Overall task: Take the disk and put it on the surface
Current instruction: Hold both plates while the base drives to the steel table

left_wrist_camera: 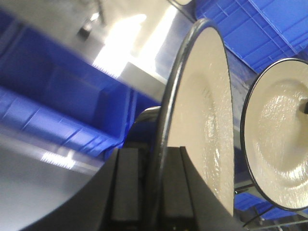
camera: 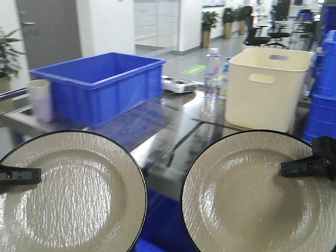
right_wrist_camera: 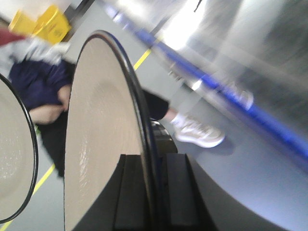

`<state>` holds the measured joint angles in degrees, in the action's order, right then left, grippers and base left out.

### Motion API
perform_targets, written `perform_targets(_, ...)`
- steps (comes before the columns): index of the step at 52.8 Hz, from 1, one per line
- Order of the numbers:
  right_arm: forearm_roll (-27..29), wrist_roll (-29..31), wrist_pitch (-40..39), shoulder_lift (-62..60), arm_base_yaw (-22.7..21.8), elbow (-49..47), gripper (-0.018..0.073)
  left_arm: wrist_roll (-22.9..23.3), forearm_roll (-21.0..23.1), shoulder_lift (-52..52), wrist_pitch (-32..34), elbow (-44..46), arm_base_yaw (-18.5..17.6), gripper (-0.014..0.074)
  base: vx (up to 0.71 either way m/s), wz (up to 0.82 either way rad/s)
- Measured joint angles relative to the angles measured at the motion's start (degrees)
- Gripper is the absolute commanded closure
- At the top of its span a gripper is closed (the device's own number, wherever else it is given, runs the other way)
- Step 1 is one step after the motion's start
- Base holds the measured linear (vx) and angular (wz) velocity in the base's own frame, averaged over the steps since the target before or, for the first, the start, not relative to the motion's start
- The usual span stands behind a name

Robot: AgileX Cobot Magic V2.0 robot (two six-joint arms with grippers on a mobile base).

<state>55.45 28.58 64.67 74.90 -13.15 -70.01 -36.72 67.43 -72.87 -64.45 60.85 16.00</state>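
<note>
Two cream disks with black rims fill the front of the exterior view. The left disk [camera: 68, 194] is pinched at its left rim by my left gripper [camera: 21, 174]. My right gripper [camera: 302, 165] holds the right disk [camera: 252, 194] by its right rim. In the left wrist view my gripper [left_wrist_camera: 154, 154] is shut on its disk [left_wrist_camera: 202, 106], seen edge-on, with the other disk [left_wrist_camera: 281, 139] further right. The right wrist view shows my gripper [right_wrist_camera: 147, 159] shut on its disk [right_wrist_camera: 96, 134]. The shiny steel surface [camera: 184, 113] lies behind both disks.
On the steel top stand a blue crate [camera: 100, 84] at the back left, a cream bin [camera: 268, 86] at the back right, a clear bottle [camera: 211, 79] between them and a pale cup [camera: 41, 100] at the far left. Stacked blue crates [camera: 321, 105] line the right edge.
</note>
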Motion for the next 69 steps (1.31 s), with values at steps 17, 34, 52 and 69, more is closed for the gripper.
perform_targets(17,0.0,0.0,0.0,0.0,0.0,0.0,0.0568,0.0,0.0,0.0,0.2,0.0,0.0,0.0604,0.42,-0.63)
perform_targets(34,-0.2,0.0,-0.4,0.0,0.0,0.0,0.0568,0.0,0.1,-0.1,0.2,0.0,0.0,0.0604,0.35,-0.64)
perform_targets(52,-0.2,0.0,-0.4,0.0,0.0,0.0,0.0568,0.0,0.1,-0.1,3.0,0.0,0.0,0.0604,0.18,-0.3)
perform_targets(69,-0.2,0.0,-0.4,0.0,0.0,0.0,0.0568,0.0,0.1,-0.1,3.2,0.0,0.0,0.0604,0.05,-0.11)
